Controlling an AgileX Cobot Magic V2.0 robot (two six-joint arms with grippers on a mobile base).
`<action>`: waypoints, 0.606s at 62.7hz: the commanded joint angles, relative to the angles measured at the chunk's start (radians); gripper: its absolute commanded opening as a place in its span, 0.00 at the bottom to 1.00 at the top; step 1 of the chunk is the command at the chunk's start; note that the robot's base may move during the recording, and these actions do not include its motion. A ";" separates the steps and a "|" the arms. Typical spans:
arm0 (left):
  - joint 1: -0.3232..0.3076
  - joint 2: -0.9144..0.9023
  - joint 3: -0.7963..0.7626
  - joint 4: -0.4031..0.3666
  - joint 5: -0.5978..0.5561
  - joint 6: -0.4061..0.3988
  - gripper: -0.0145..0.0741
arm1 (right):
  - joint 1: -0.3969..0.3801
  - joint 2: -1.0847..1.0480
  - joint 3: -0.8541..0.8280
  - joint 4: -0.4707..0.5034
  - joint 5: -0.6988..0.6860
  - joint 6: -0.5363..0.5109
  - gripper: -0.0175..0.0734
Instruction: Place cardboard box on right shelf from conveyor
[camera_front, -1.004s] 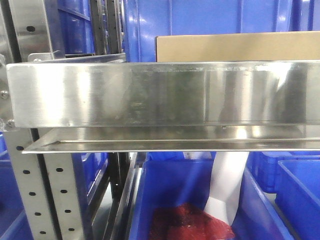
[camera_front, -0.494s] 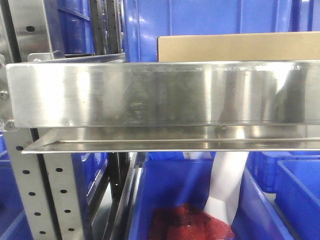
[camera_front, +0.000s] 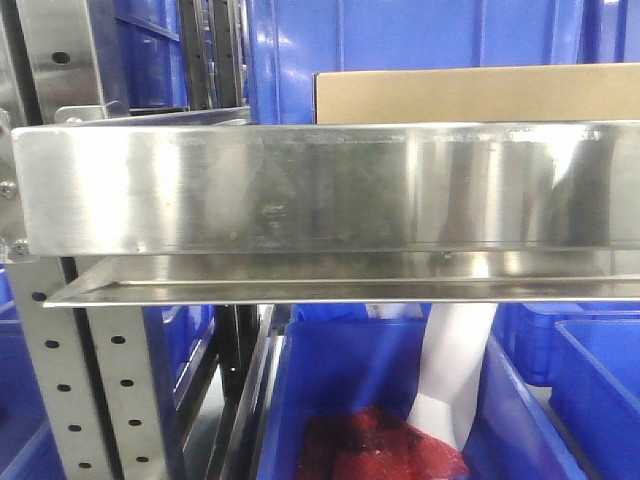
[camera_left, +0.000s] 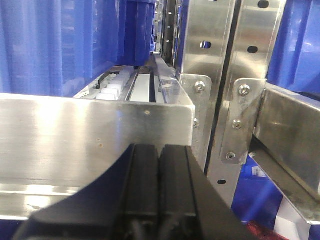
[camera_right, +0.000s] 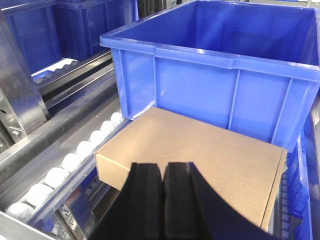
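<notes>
The left hand (camera_left: 159, 165) is closed with nothing in it, fingers pressed together before a steel shelf lip (camera_left: 95, 131). On the right, the box (camera_right: 192, 157) lies flat on the shelf (camera_front: 320, 185), on white rollers (camera_right: 70, 162) against a blue bin (camera_right: 220, 60). Above it, the right hand (camera_right: 163, 187) is also pinched narrow and empty.

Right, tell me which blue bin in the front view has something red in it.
The lower middle blue bin, under the right shelf: red mesh material lies inside it beside a white bag. The other bins in that view show no contents.
</notes>
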 joint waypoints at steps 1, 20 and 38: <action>-0.004 -0.011 -0.004 -0.007 -0.091 -0.005 0.03 | -0.005 -0.010 -0.017 -0.015 -0.098 -0.032 0.23; -0.004 -0.011 -0.004 -0.007 -0.091 -0.005 0.03 | -0.159 -0.245 0.303 0.124 -0.186 -0.200 0.23; -0.004 -0.011 -0.004 -0.007 -0.091 -0.005 0.03 | -0.386 -0.590 0.698 0.173 -0.346 -0.201 0.23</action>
